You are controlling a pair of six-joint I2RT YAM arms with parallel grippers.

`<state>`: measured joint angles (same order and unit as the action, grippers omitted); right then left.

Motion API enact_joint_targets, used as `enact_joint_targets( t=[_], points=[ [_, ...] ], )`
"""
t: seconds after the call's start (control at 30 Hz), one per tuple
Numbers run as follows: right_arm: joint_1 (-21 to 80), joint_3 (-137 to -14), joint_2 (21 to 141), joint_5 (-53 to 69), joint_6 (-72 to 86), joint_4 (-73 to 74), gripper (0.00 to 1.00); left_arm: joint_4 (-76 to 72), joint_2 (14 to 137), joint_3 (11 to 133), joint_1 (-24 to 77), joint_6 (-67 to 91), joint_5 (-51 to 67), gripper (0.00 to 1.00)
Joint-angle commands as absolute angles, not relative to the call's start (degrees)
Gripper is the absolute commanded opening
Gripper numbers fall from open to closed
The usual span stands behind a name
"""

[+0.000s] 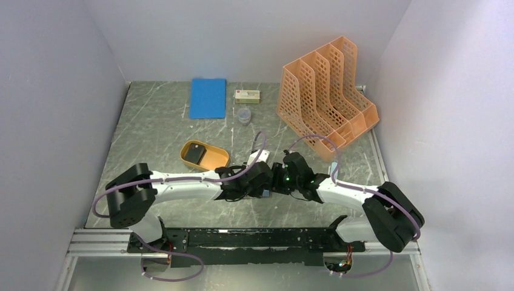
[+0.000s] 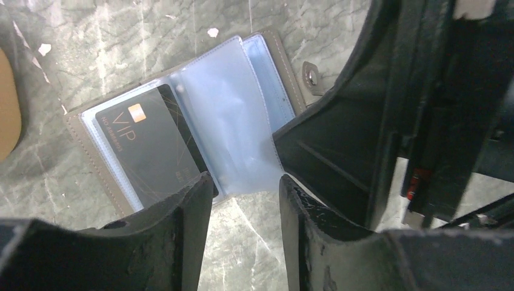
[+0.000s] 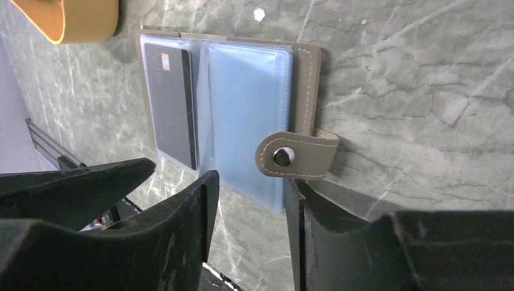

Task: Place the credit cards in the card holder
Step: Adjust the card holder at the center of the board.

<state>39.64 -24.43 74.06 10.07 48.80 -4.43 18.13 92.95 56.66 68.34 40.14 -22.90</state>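
The card holder (image 2: 242, 115) lies open on the table, with clear sleeves and a grey-brown cover. One black credit card (image 2: 148, 145) marked VIP sits in its left sleeve. The right wrist view shows the same holder (image 3: 248, 103), the card (image 3: 173, 106) and the snap strap (image 3: 297, 154). My left gripper (image 2: 242, 191) is open and empty at the holder's near edge. My right gripper (image 3: 251, 188) is open and empty, one fingertip just below the strap. From above, both grippers (image 1: 262, 183) (image 1: 280, 176) meet over the holder and hide most of it. Another dark card (image 1: 195, 153) lies in the orange tray.
The orange oval tray (image 1: 204, 156) sits just left of the grippers. A blue notebook (image 1: 207, 98), a small box (image 1: 247, 95) and a small clear cup (image 1: 243, 115) are at the back. An orange perforated file rack (image 1: 327, 97) stands back right.
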Motion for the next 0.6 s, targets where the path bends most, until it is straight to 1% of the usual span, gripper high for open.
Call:
enact_joint_targets(
  t=[0.0, 0.13, 0.43, 0.57],
  points=[
    [40.87, -26.70, 73.28, 9.42, 48.17, -3.98, 0.49, 18.30, 88.95, 55.46, 68.38, 42.34, -25.12, 0.51],
    [42.32, -28.01, 73.69, 8.16, 48.08, -3.28, 0.51, 19.08, 85.74, 53.75, 68.38, 44.27, -28.13, 0.54],
    [46.24, -32.74, 76.63, 2.49, 47.20, 1.99, 0.54, 21.29, 80.34, 50.16, 68.29, 47.60, -31.78, 0.54],
    [47.37, -34.25, 77.23, 0.13, 46.83, 4.12, 0.57, 21.66, 77.79, 48.36, 68.14, 48.57, -32.36, 0.54]
  ],
)
